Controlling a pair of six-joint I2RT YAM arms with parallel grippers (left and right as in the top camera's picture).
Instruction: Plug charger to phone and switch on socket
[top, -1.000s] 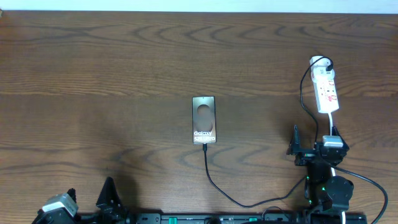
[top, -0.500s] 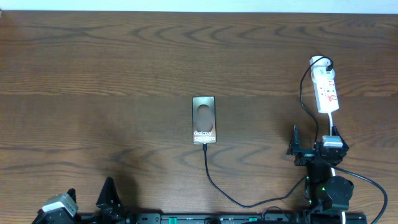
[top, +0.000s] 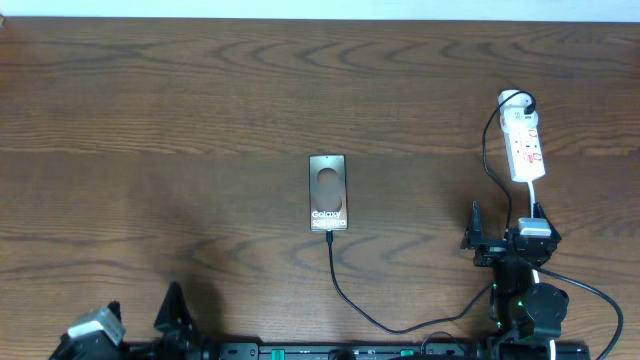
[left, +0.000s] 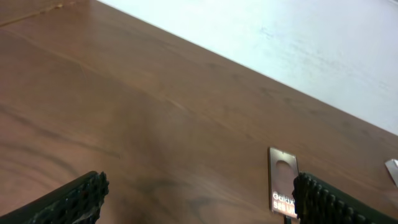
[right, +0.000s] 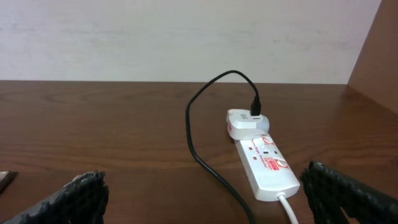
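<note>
The phone (top: 328, 192) lies flat at the table's middle, "Galaxy" lettering toward me, and also shows in the left wrist view (left: 283, 186). The charger's black cable (top: 345, 295) meets the phone's near short edge. It then loops along the front edge and up to a white plug (top: 513, 100) in the socket (top: 526, 146). The right wrist view shows the socket (right: 267, 165) with the plug (right: 245, 121) at its far end. My right gripper (top: 505, 224) is open just short of the socket. My left gripper (top: 143, 310) is open at the front left, empty.
A thick white cord (top: 535, 195) runs from the socket's near end toward the right arm (top: 525, 300). A pale wall (right: 186, 37) rises behind the table's far edge. The wooden table (top: 150, 120) stretches left of the phone.
</note>
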